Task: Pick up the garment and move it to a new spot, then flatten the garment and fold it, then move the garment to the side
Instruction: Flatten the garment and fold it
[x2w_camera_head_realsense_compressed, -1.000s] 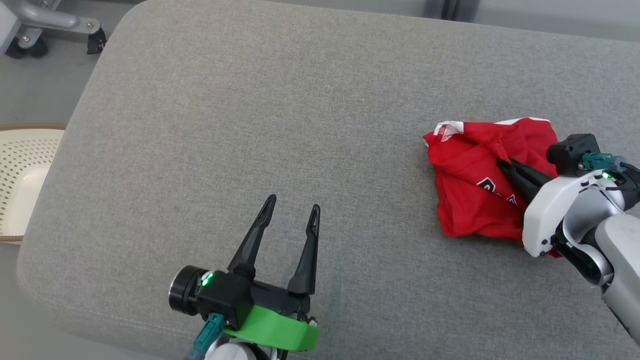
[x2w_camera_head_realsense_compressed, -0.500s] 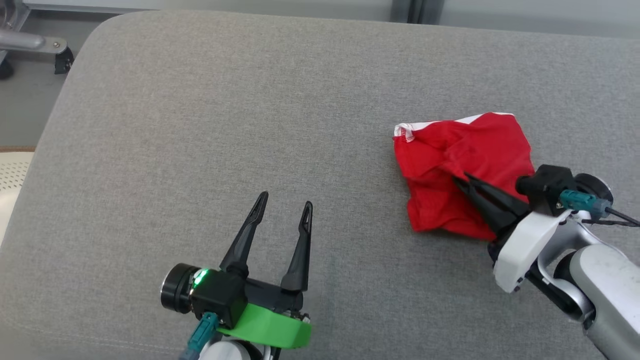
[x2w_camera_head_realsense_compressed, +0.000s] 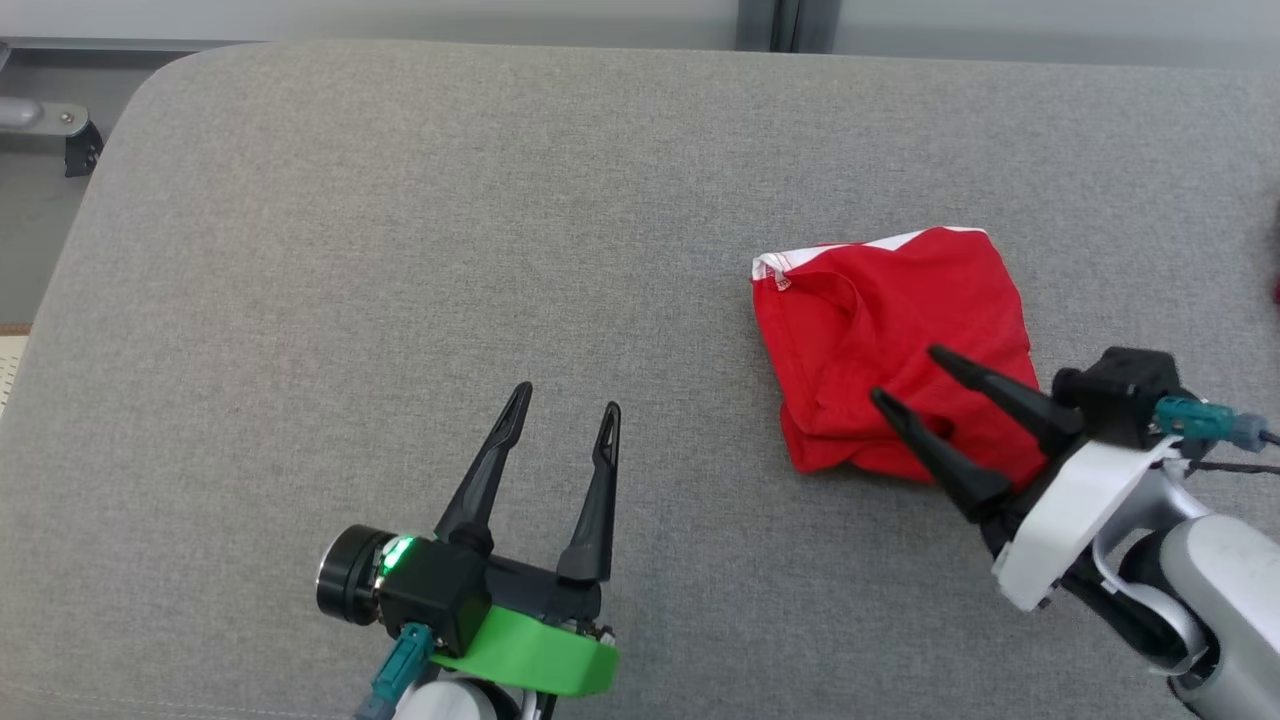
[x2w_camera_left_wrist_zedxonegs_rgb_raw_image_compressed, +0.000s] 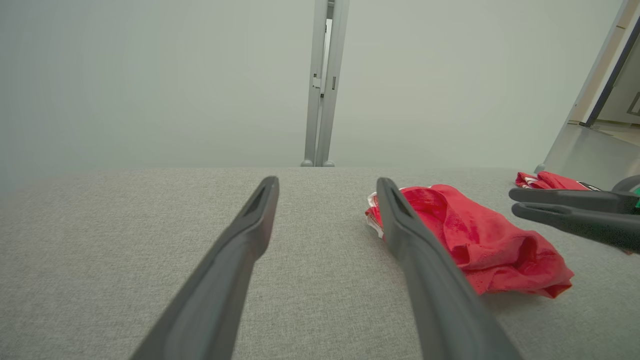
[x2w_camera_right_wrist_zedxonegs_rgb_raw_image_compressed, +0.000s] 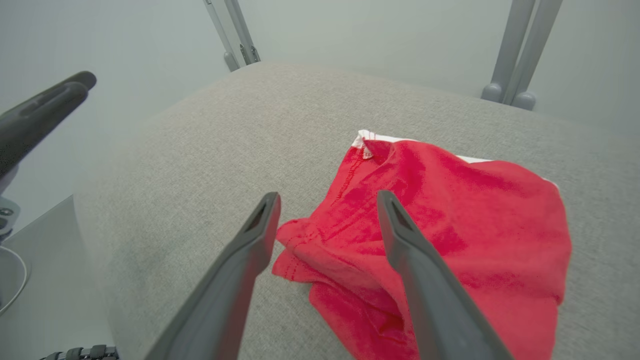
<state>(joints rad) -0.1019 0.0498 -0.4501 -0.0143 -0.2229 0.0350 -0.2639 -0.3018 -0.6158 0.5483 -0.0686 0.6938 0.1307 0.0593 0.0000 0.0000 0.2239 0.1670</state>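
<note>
- Cloth first: the garment (x2w_camera_head_realsense_compressed: 890, 330) is thin red knit, soft and creased, bunched into a lumpy, roughly square bundle with a white stitched hem.
- It lies on the right half of the surface (x2w_camera_head_realsense_compressed: 400, 250), a padded grey slab of coarse weave with rounded corners.
- Count: one bundled garment, one more scrap of red cloth (x2w_camera_left_wrist_zedxonegs_rgb_raw_image_compressed: 545, 180) farther right, two pincers.
- Its white-hemmed corner points far and left; the bundle runs slightly longer from that corner towards the near right.
- Right pincer (x2w_camera_head_realsense_compressed: 904, 373) is spread, holding nothing, just over the garment's near edge.
- Left pincer (x2w_camera_head_realsense_compressed: 567, 398) is spread too, over bare weave, well apart from the garment.
</note>
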